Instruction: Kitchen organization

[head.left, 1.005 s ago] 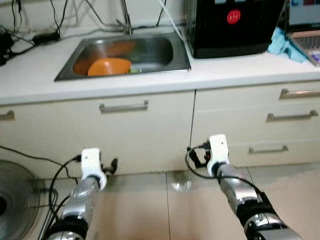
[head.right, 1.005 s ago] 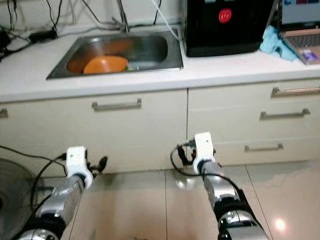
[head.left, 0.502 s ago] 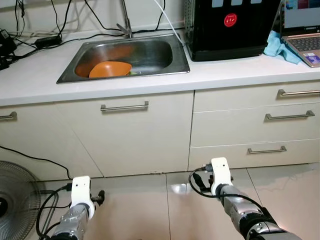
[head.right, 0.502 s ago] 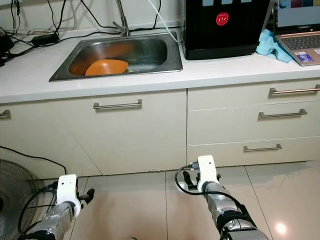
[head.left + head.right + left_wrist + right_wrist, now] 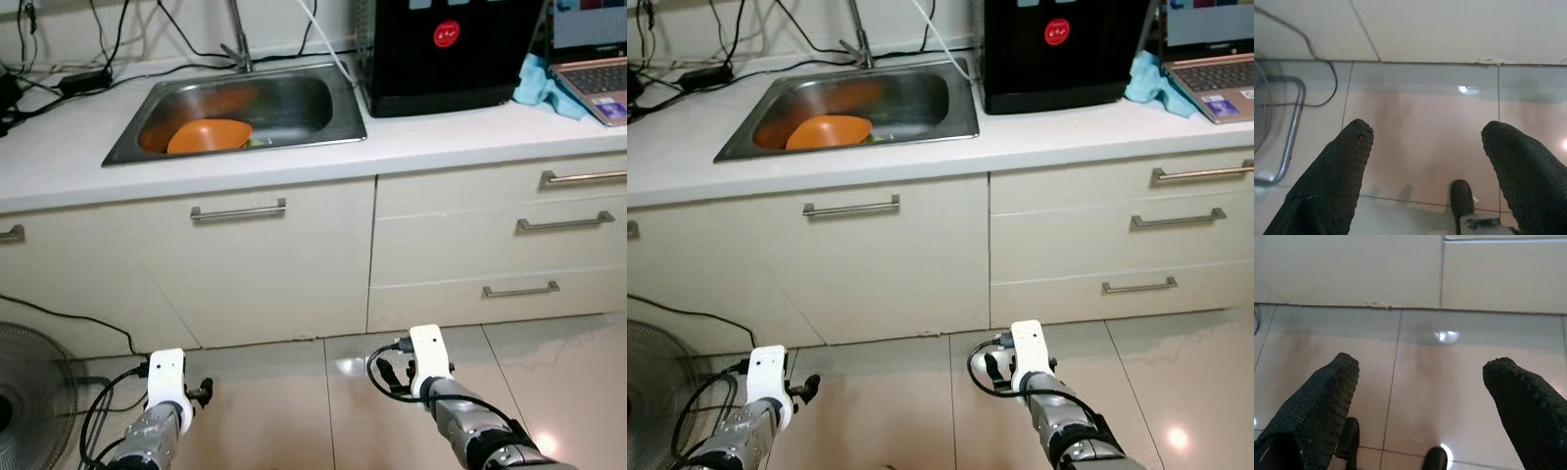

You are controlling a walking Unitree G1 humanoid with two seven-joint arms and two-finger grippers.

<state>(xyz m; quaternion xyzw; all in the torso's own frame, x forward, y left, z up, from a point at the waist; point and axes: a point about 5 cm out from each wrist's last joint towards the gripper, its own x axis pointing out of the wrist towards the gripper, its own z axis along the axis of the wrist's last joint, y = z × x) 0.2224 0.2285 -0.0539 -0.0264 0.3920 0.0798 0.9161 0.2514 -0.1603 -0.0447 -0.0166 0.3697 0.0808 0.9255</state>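
— Black fingers of the left gripper: state?
— Spread wide, holding nothing, high over the tiled floor. A fan stands just beside that arm.
— Right gripper?
— Same: fingers wide apart, nothing between them, hanging high above the floor in front of the cabinets.
— Beyond the arms?
— Cream cabinets: one door with a bar handle under the sink, three drawers to the right.
— And on the desk?
— Steel sink set into it, with an orange bowl lying at its left end. Something small and green sits beside the bowl; cannot tell what. Right of the sink, a black appliance with a red mark. Further right, a blue cloth touching a laptop. Behind the sink, a tap and loose cables along the wall.
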